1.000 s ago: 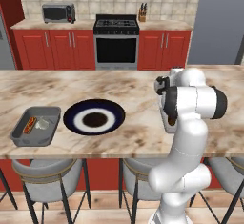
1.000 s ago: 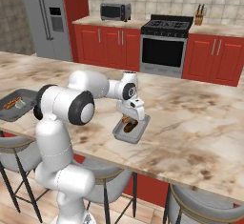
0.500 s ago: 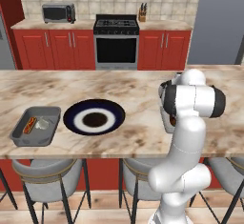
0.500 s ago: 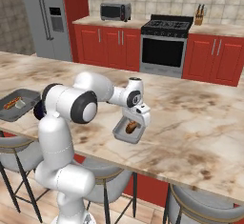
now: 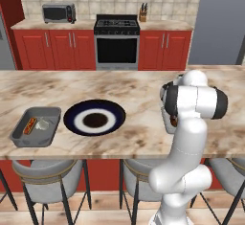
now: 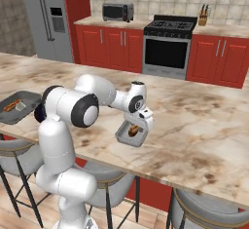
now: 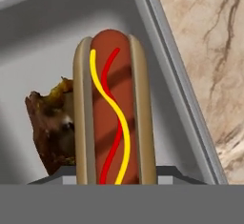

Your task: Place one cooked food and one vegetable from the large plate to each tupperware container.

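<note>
I have the gripper (image 6: 138, 124) low over the right tupperware container (image 6: 124, 138), which sits back from the near edge of the marble counter (image 6: 204, 121). Its jaws are a bun's width apart around a hot dog (image 7: 114, 118), the bun running straight out from between them with mustard and ketchup lines on top. I judge the hot dog is held this low so it can be set flat on the tub floor rather than dropped. A dark, ragged brown item (image 7: 50, 127) already lies in that tub just beside the bun; I cannot tell what food it is.

The large plate (image 5: 72, 116) sits well to the left on the counter, and it looks bare. The left tupperware container (image 5: 19, 135) lies just beyond it, holding 2 items.

Behind the island are red cabinets (image 5: 52, 49), a black stove (image 5: 117, 44), a microwave (image 5: 58, 13) and a knife block (image 5: 143, 12). Grey stools (image 5: 45, 171) stand along the near side.
</note>
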Robot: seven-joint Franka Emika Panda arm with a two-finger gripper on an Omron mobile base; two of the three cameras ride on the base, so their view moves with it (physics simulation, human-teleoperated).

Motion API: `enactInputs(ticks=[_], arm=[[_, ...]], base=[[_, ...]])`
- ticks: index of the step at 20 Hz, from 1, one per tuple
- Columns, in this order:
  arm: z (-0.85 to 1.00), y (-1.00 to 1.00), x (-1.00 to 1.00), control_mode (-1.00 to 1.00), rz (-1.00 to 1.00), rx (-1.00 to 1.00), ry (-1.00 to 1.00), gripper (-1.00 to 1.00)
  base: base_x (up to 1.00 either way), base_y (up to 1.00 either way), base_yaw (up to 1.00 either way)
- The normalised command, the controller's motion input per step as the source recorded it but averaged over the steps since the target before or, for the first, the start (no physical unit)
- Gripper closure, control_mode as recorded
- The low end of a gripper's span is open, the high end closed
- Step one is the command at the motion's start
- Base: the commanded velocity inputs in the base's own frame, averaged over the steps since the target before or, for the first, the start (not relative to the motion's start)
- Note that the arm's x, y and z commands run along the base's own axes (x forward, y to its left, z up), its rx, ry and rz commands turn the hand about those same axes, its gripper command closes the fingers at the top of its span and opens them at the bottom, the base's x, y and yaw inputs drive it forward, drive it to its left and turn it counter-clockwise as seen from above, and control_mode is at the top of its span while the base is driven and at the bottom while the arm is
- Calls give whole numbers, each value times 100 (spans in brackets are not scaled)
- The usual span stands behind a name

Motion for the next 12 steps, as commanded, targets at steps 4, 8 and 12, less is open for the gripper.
enactInputs(ticks=[4,8,12], arm=[[-43,21,-18,-100,12,0,0,-100],[-2,0,-11,-100,9,0,0,-100],[16,0,-34,-100,13,0,0,-100]], base=[[0,0,0],[0,0,0],[0,0,0]])
